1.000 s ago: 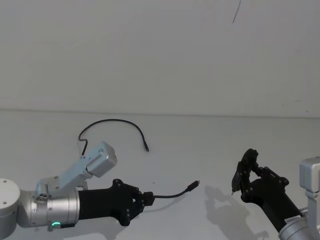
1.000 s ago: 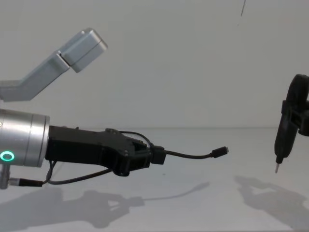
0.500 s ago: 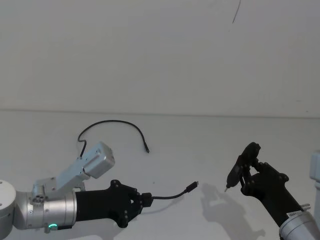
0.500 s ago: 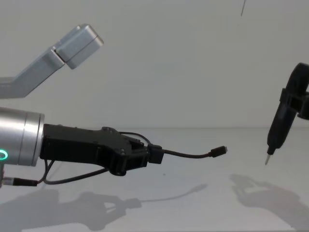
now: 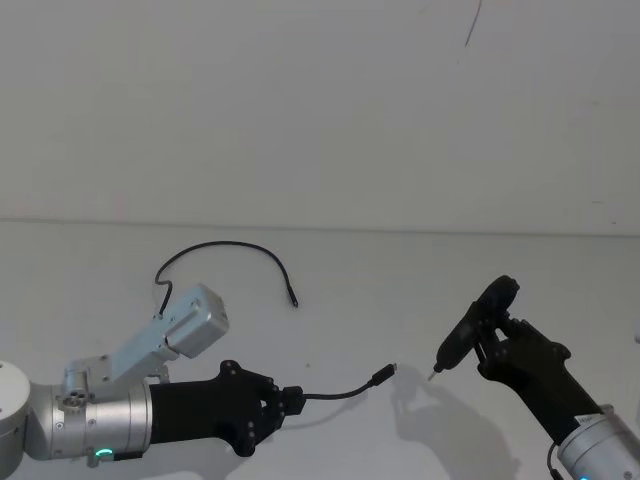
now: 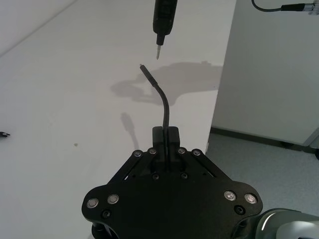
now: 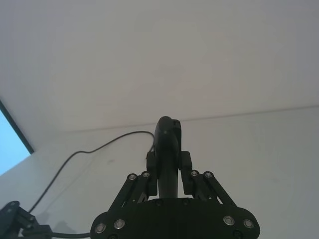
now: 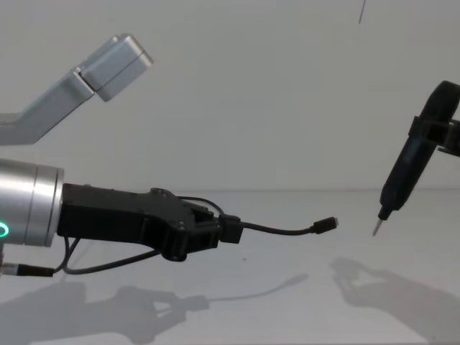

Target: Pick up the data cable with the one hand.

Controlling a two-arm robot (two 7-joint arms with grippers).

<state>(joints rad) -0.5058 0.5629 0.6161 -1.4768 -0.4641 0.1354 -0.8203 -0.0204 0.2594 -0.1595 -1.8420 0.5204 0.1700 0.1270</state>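
Your left end effector (image 5: 288, 401) is clamped on the data cable (image 6: 165, 112), fingers closed tight on it a short way back from one plug (image 5: 384, 374). That free stub sticks out past the fingertips toward the robot's right, sags slightly, then curls up at the plug, and you can see its shadow on the tabletop (image 5: 400, 290) below it, so this end is held in the air. The rest of the cable runs back past the left arm and sweeps in a wide arc on the tabletop beyond, with its far end lying near the middle. Behind the end effector is the silver wrist (image 5: 100, 430) with a green ring (image 5: 103, 455), reaching in low from the robot's left.

Your right end effector (image 5: 492, 345) is closed around a slim black pen-like tool (image 5: 462, 338). The tool tilts down and leftward, its metal tip near the raised plug but apart from it, above the tabletop.
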